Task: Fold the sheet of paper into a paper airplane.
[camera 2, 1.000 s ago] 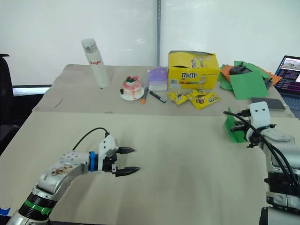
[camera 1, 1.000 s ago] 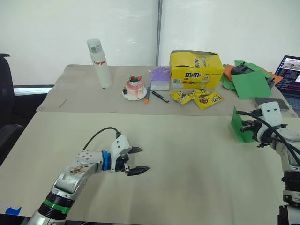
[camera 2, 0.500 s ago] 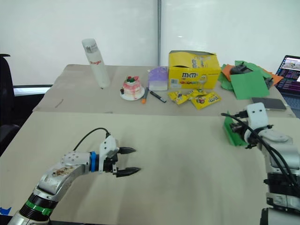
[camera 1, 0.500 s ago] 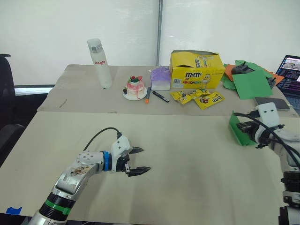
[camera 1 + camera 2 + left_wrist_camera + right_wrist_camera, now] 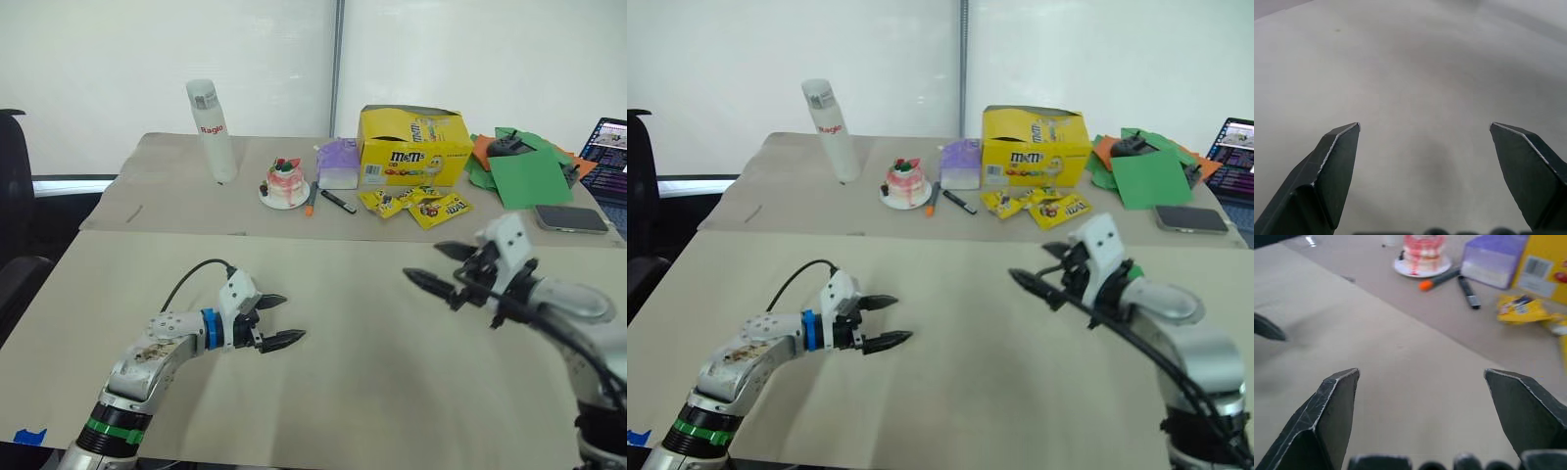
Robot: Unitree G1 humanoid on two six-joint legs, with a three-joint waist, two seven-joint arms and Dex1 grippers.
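Left claw (image 5: 276,319) released, low over the near desk (image 5: 372,392); right claw (image 5: 438,267) released, holding nothing, hovering right of centre; where the sheet of paper lies, I cannot tell.

**Counter spread, far edge crowded**

On the counter (image 5: 392,392), a bottle (image 5: 212,131) stands far left. Right of it sit a cake on a plate (image 5: 285,184), two markers (image 5: 325,200), a small tub (image 5: 336,164), then a candy box (image 5: 411,147) with candy packets (image 5: 415,205) before it. Farther right lie a paper pile (image 5: 519,166), a phone (image 5: 571,218) and a laptop (image 5: 609,157).
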